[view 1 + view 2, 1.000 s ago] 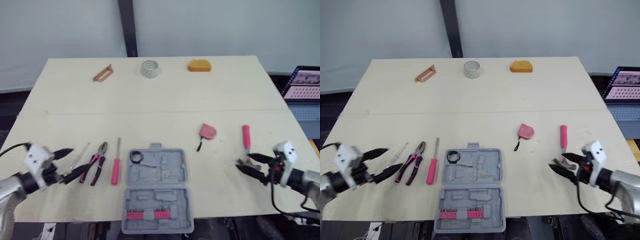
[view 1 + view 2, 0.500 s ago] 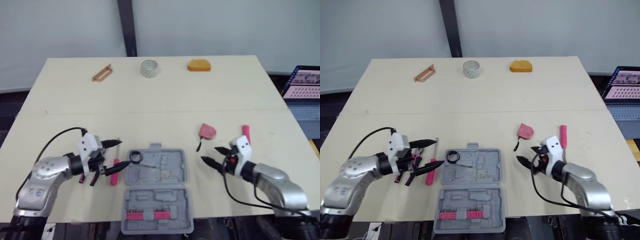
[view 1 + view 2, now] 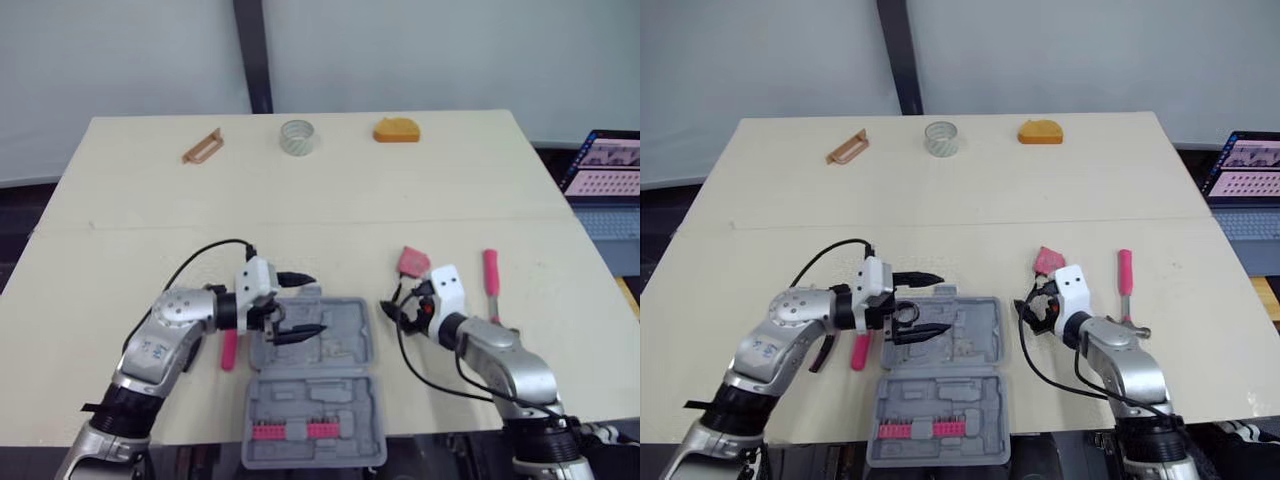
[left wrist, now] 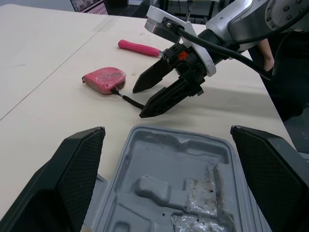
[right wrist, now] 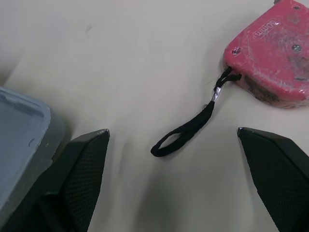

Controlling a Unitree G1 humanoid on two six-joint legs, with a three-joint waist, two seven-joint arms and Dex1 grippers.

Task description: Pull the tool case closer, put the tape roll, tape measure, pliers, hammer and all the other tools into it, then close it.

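Note:
The grey tool case lies open at the table's near edge, with pink bits in its near half. My left gripper hovers open over the left of its far half, holding nothing. My right gripper is open just right of the case, at the black strap of the pink tape measure. The pink-handled hammer lies further right. A pink screwdriver lies left of the case; my left arm hides the pliers. The tape roll stands at the far edge.
An orange object and a brown handle-shaped piece lie along the far edge beside the tape roll. A laptop sits off the table's right side. Bare tabletop stretches between the case and the far row.
Both arms swung inward. My left gripper went right, from the pliers and screwdriver to over the case. My right gripper went left, from the hammer to the tape measure's strap.

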